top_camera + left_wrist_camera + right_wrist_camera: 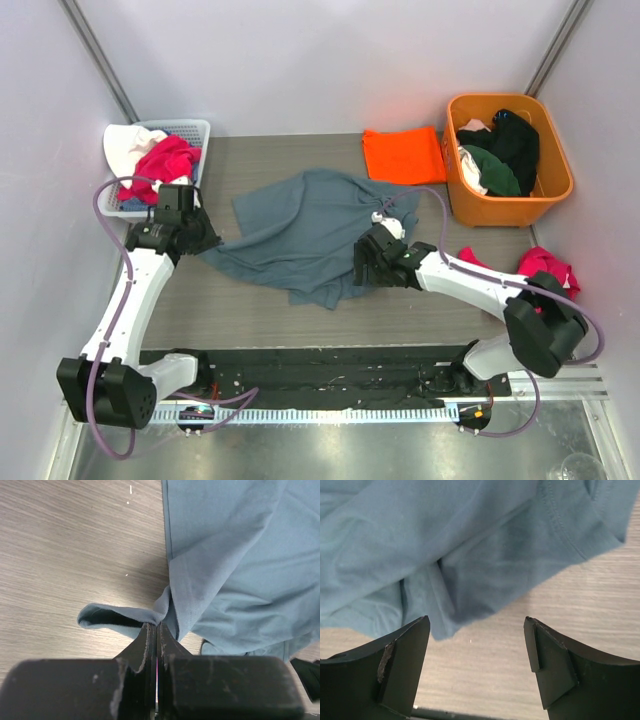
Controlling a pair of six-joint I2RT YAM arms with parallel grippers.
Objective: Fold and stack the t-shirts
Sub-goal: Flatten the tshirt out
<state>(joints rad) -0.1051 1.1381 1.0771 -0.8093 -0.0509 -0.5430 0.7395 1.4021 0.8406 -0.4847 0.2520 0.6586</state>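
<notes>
A crumpled blue-grey shirt (310,225) lies spread across the middle of a wood-grain table (250,310). The left gripper (156,626), jaws closed, pinches a fold at the shirt's left corner. The right gripper (477,625) hovers over the shirt's right edge, jaws wide apart and holding nothing. A folded orange shirt (403,155) lies at the back, just beside an orange tub (500,210) of clothes. A basket (195,125) of clothes sits back left.

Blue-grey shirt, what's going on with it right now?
The left end effector is shut on a pinch of the blue-grey t-shirt at its left edge. The shirt lies crumpled and unfolded between the arms. The right end effector is open over its near right edge, gripping nothing. The orange t-shirt lies flat at the back beside the orange tub.
</notes>
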